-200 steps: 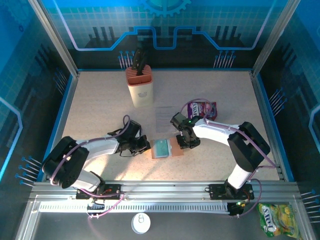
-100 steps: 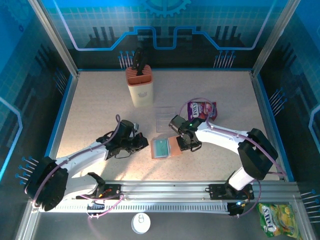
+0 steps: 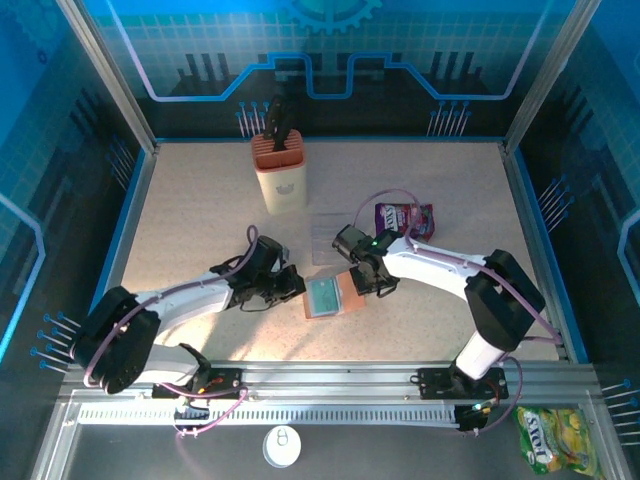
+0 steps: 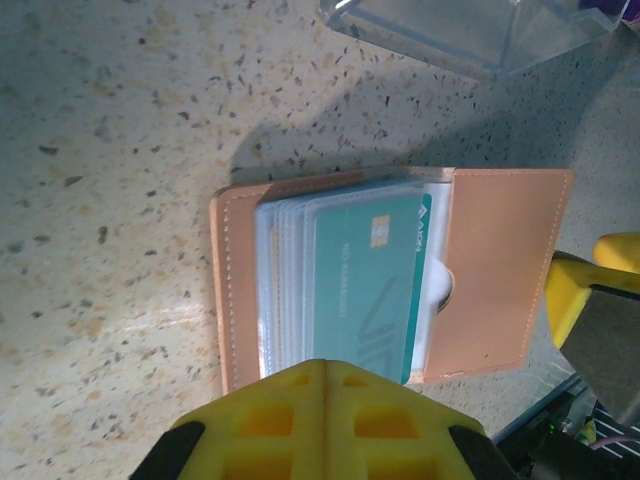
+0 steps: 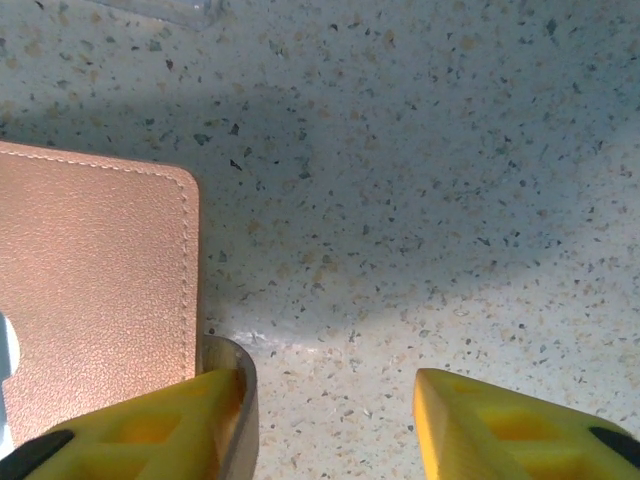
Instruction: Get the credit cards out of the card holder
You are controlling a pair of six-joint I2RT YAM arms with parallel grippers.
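One speckled table [image 3: 190, 220], perhaps glass walls [image 3: 400, 40].

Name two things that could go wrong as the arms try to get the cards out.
The right gripper stands open beside the flap of the card holder, not gripping it; the holder may slide when the cards are pulled. The cards lie stacked in separate clear sleeves; the shut left gripper may drag out several, or none.
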